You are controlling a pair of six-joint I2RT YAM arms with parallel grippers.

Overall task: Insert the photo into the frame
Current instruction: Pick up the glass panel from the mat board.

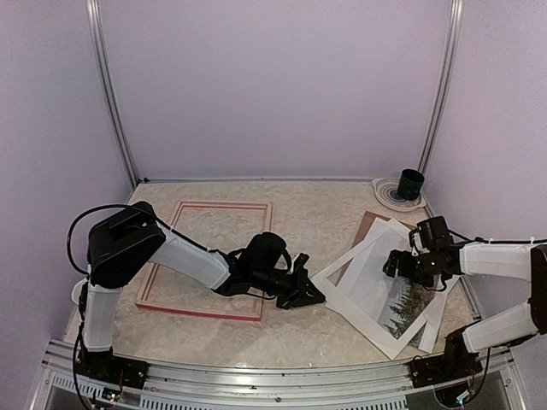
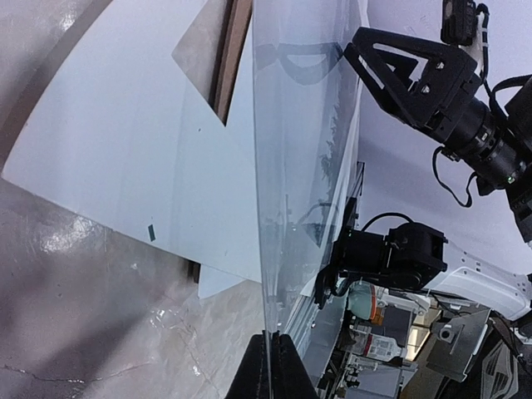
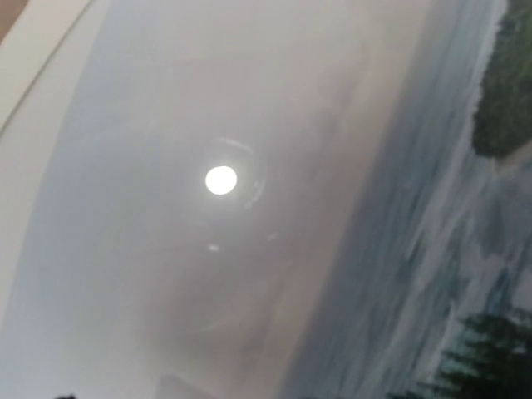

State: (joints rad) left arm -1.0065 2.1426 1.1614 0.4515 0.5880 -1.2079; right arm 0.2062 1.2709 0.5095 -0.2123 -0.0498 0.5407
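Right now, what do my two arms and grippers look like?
The left arm and right arm have white link shells, bulky black joint housings and thin black cables looping outside. The left gripper and right gripper are all black and angular.

left arm [image 1: 184,256]: white shells, black joints, looped black cable
right arm [image 1: 500,260]: white shells, black wrist
left gripper [image 1: 318,299]: black
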